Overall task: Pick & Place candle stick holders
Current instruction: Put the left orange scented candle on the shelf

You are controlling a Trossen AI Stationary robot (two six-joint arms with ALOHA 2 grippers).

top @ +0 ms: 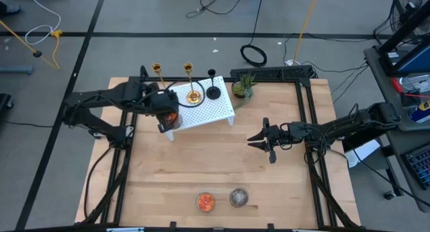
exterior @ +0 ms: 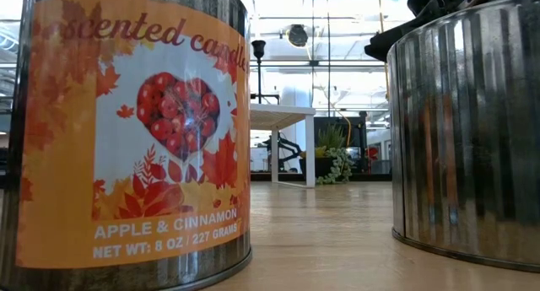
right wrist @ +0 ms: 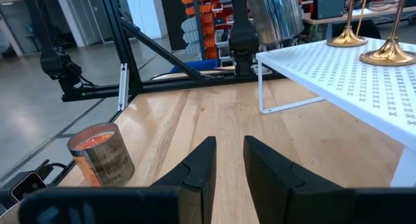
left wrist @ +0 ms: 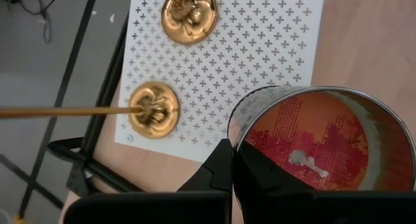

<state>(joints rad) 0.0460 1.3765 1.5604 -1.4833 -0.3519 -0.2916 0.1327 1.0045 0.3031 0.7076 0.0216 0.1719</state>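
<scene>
A: Where are the candle stick holders?
B: On the white perforated shelf (top: 205,109) at the back of the worktop (top: 215,171) — two gold holders (top: 192,94) and a black holder (top: 213,91).
A: And the end effectors?
B: The left end effector (top: 168,118) grips a candle tin (left wrist: 318,139) beside the shelf; the right end effector (top: 259,139) hovers mid-worktop, fingers slightly parted, empty.
A: Handling?
B: Probably rigid, slick, top-heavy — take the thin stem low, just above the base.
</scene>
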